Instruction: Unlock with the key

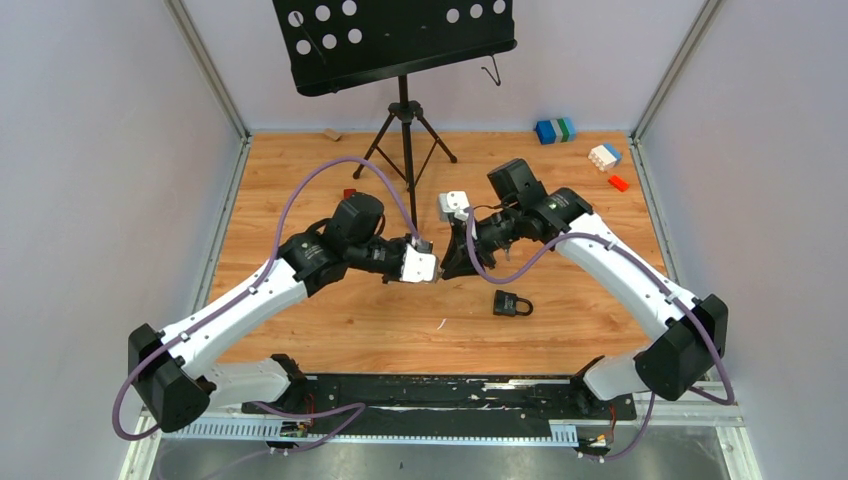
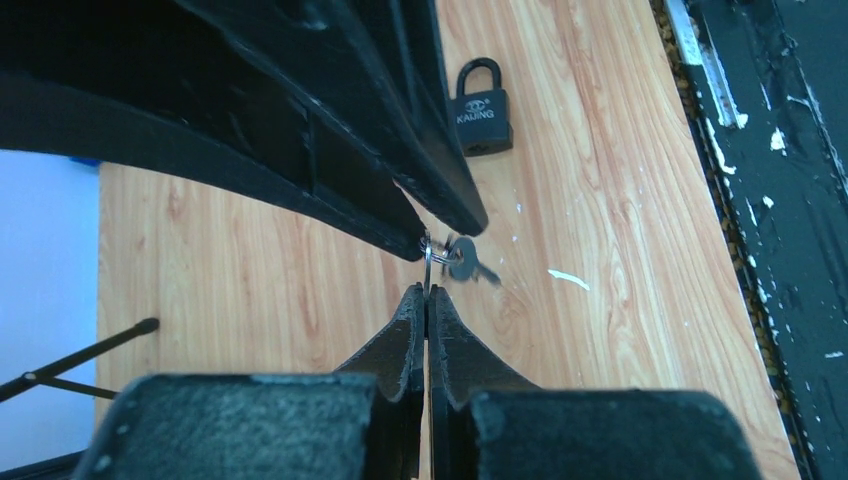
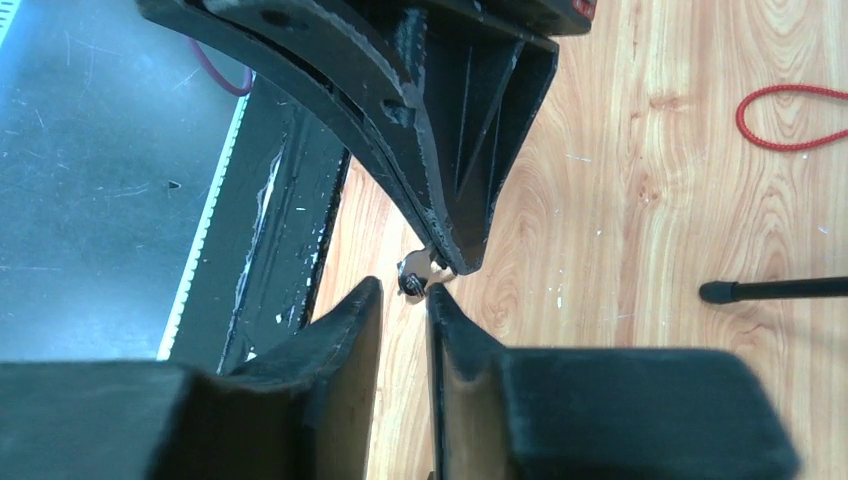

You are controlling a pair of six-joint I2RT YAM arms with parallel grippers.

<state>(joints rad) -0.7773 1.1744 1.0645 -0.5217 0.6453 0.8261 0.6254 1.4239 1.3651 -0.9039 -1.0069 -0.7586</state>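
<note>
Both arms reach in and meet tip to tip over ctr of light wood-grain table [image 1: 330, 330]. L gripper [image 2: 427, 298]: black fingers [image 2: 410, 330] clenched flat together, pinching the thin wire ring of the small silver metal key [image 2: 462, 258]; key hangs off the ring just past the tips, at approx 1 o'clock of them in L wrist view, clear of the wood. R gripper [image 3: 405, 295]: jaws parted by a narrow gap, nothing seen inside the gap; its tips sit right at the key/ring from the opposite side, contact w/ key cannot be told. Black padlock w/ closed shackle [image 1: 512, 303] lies flat on table, nothing touching it, at approx 4 o'clock of the meeting point in top view, near but apart from both grippers; "KAIJING" printed on body in L wrist view. Black perforated music stand on tripod [image 1: 400, 45] at 12 o'clock, far edge. Blue-green toy block [image 1: 555, 130], white toy block [image 1: 604, 155] and small red-orange toy block [image 1: 618, 183] at approx 1–2 o'clock, far R corner, well apart from the arms. Red cord loop [image 3: 790, 118] on wood at 2 o'clock in R wrist view.
</note>
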